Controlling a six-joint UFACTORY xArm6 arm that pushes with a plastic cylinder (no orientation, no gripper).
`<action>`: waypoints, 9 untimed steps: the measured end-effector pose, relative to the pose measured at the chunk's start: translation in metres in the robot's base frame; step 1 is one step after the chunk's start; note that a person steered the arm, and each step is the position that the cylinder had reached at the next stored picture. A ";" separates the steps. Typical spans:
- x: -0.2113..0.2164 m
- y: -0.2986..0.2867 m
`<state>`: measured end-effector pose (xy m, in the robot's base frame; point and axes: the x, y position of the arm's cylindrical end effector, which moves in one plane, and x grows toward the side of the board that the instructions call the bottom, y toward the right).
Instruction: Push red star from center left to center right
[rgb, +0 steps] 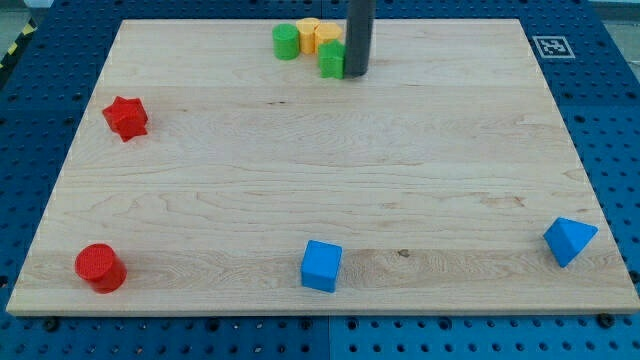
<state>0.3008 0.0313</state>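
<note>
Nothing of the push done yet, judging by the layout. Red star (125, 117) sitting close to the board's left edge, a little above mid-height, well apart from everything else. Whole run across to the right edge still ahead.

My tip (357, 75) down near the top edge, about centre, touching or just beside the right face of a green block (332, 60). Plain rod end, nothing to spread or pinch, holding nothing. Far from the star; likely needs to swing round to the star's left side before any push to the right.

Clustered at the top edge left of the rod: a green cylinder (287, 41), a yellow block (308, 31) and a second yellow or orange block (327, 38), shapes of the last two hard to make out. Near the bottom-left corner, a red cylinder (100, 267), ridged on its flat top. On the bottom edge near centre, a blue cube (321, 265). Toward the bottom-right corner, a blue wedge-like block (569, 240), exact shape unclear.

Board (420, 170) of pale wood, fine grain running left to right, smooth and matte. Blocks matte, plastic-looking, solid colours. Under the board, a blue perforated plate (610, 120); a printed marker (550, 46) at the top-right corner.
</note>
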 end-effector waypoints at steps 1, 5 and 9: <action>0.000 -0.028; 0.155 -0.075; 0.142 -0.302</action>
<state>0.4430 -0.2711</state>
